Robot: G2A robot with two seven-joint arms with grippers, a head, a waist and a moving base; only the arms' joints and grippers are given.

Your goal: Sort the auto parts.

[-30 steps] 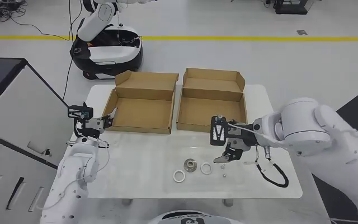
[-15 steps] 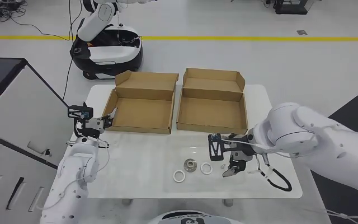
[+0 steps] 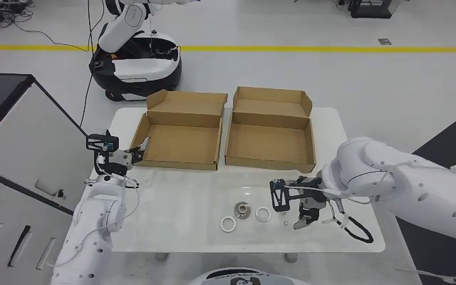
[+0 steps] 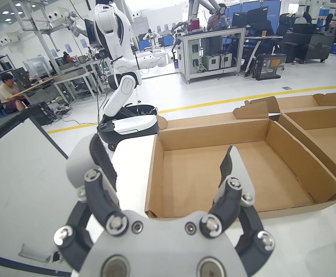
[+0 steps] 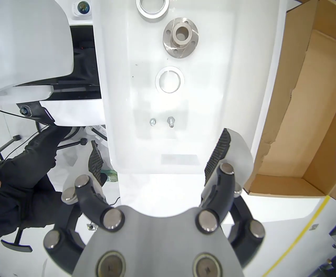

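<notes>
Hanging low over the near right part of the white counter (image 3: 178,206), the right pincer (image 3: 303,219) (image 5: 160,149) has its ribbed black fingers spread wide, released, with nothing between them. Its arm comes in bent from the counter's right side, with the wrist turned toward the loose parts.

Just beyond its fingertips lie a small round-headed silver bolt (image 5: 152,121) and a small hex-headed silver bolt (image 5: 170,121), side by side but apart. Farther out in the same line sits a thin white ring (image 3: 263,214) (image 5: 169,79). Beyond it is a flanged grey metal hub (image 3: 242,210) (image 5: 180,37) with holes round its rim, then a thicker silver-grey ring (image 3: 228,225) (image 5: 151,6) nearer the front edge.

The left pincer (image 3: 135,153) (image 4: 164,152) is held at the counter's left edge on a raised forearm. Its fingers are also apart and grip nothing, and it points across the near left corner of the left open brown cardboard box (image 3: 178,142) (image 4: 223,170).

That box's plain floor shows from wall to wall. Just beside it stands the right open brown cardboard box (image 3: 271,142) (image 5: 288,105), likewise showing bare cardboard. Both boxes have their lids folded back at the far side.
</notes>
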